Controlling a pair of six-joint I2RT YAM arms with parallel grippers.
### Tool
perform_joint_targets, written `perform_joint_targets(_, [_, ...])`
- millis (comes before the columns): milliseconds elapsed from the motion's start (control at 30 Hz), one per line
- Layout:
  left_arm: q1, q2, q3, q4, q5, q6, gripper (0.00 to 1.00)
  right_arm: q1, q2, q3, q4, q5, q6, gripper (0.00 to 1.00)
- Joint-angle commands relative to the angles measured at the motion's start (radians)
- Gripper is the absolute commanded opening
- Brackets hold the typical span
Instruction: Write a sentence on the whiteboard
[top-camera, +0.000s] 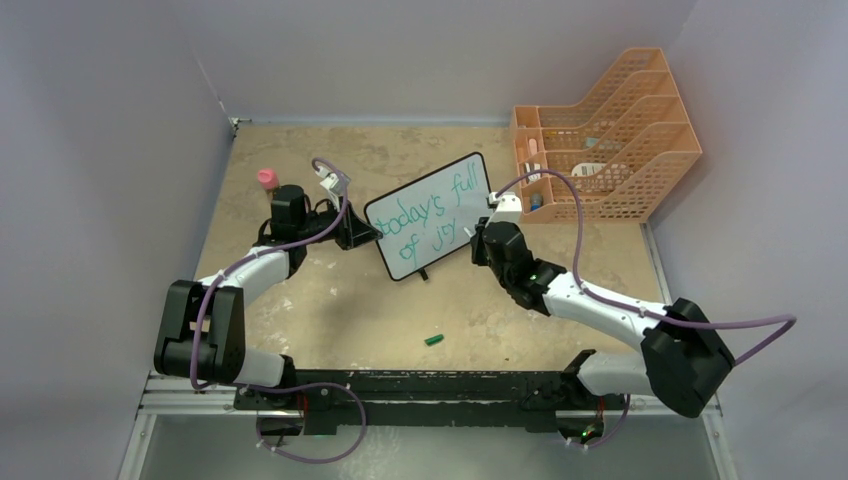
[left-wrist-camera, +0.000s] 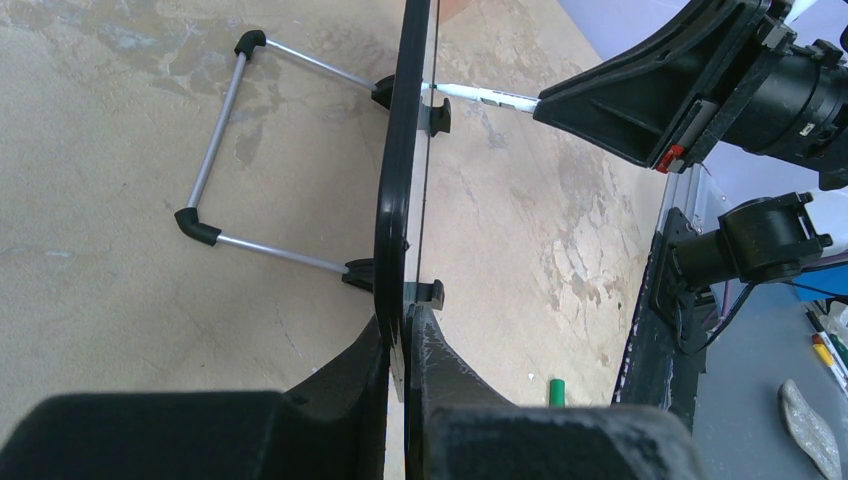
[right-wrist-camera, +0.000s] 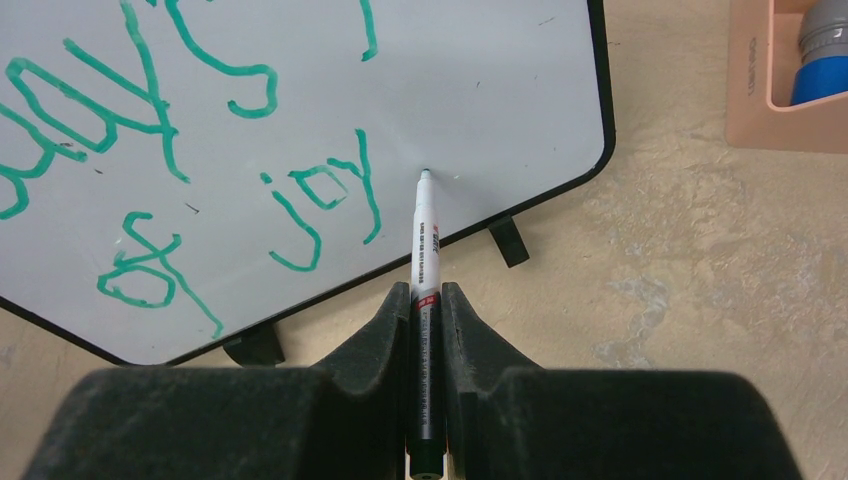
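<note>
The tan table (top-camera: 300, 300) carries everything. The orange file rack (top-camera: 640, 120) stands behind and to the right of the whiteboard (top-camera: 430, 215), apart from it. The whiteboard itself stands upright on its feet about mid-table, with "today's full of joy" written on it in green. My left gripper (left-wrist-camera: 405, 328) is clamped tight on the whiteboard's left edge. My right gripper (right-wrist-camera: 427, 300) is pinched around a marker (right-wrist-camera: 424, 235), whose tip meets the whiteboard just right of "joy". A small green cap (top-camera: 434, 340) lies in front of the whiteboard, well apart.
</note>
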Motion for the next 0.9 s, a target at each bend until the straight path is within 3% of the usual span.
perform_joint_targets(0, [-0.004,-0.021,0.032,0.038,0.017,0.015,0.0,-0.005,0.006,0.018,0.062,0.0,-0.008,0.0])
perform_joint_targets(533, [-0.004,-0.023,0.031,0.041,0.025,0.013,0.0,-0.005,0.007,0.022,0.07,-0.008,-0.023,0.0])
perform_joint_targets(867, [-0.004,-0.032,0.028,0.038,0.006,0.006,0.04,-0.007,-0.193,0.028,-0.077,0.028,-0.037,0.0])
